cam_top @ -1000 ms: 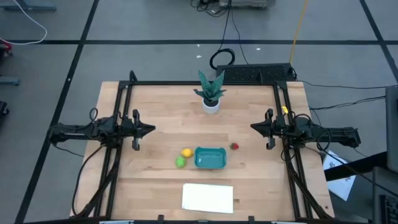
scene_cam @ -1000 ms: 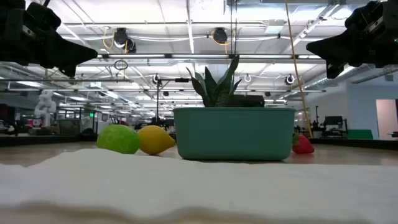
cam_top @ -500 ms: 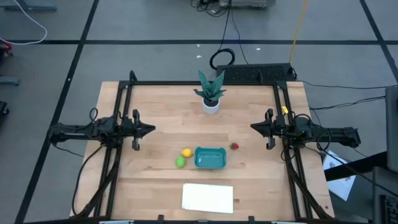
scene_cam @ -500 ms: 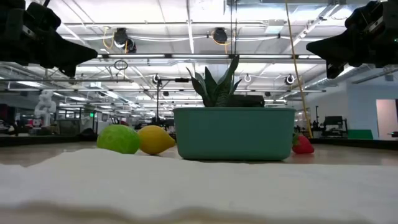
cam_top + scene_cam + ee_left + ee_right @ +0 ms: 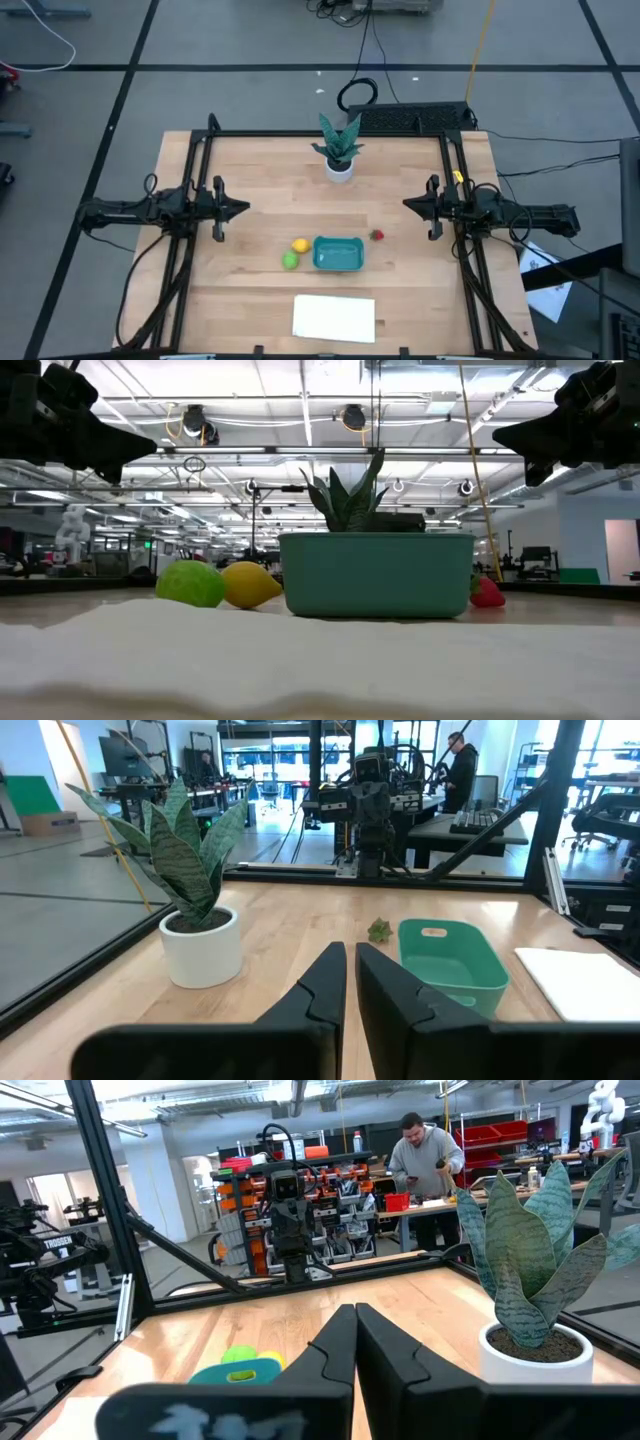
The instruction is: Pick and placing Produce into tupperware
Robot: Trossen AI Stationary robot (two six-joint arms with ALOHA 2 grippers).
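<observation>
The teal tupperware tub point(image 5: 338, 253) stands on the table near the middle front; it also shows in the low view point(image 5: 376, 574), the left wrist view point(image 5: 450, 952) and the right wrist view point(image 5: 235, 1372). The yellow fruit point(image 5: 299, 245) and lime green fruit point(image 5: 290, 261) lie on the table just left of the tub. The small red fruit point(image 5: 377, 235) lies just right of it. My left gripper point(image 5: 245, 208) is shut and empty at the table's left side, raised. My right gripper point(image 5: 407, 204) is shut and empty at the right side, raised.
A green potted plant in a white pot point(image 5: 339, 148) stands at the table's far middle. A flat white sheet point(image 5: 334, 318) lies at the near edge. A black frame point(image 5: 205, 150) borders the table. People show in the room beyond.
</observation>
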